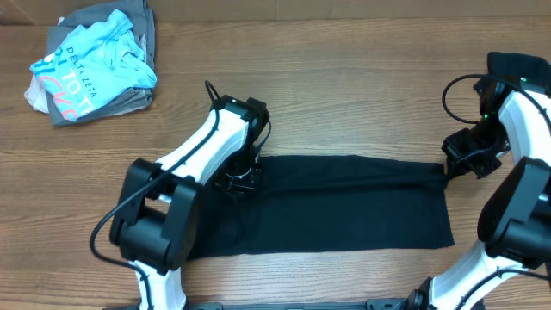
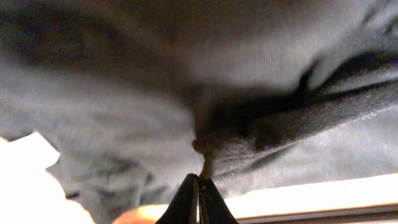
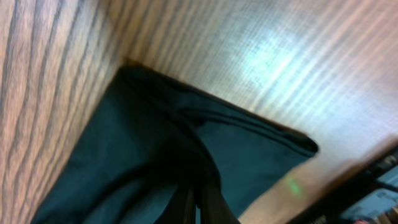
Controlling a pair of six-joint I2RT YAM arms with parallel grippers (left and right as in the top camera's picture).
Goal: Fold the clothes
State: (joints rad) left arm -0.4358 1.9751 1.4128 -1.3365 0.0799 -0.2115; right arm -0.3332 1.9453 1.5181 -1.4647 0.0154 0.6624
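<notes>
the black shirt (image 1: 344, 202) lies flat at the centre of the table (image 1: 344, 86) as a long band running 9 to 3 o'clock. my left gripper (image 1: 239, 179) sits on the band's far edge at about 10 o'clock, fingers (image 2: 186, 202) pressed together, pinching a bunched fold of it. my right gripper (image 1: 449, 168) is at the band's 2 o'clock corner, fingers (image 3: 214, 208) closed on the fabric. a pile (image 1: 95, 65) of other clothes lies at the table's 10 o'clock.

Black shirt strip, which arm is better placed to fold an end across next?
Probably right. The right claw pinches the black shirt at its right-end corner; the left claw grips the far edge, well inward from the left end.
</notes>
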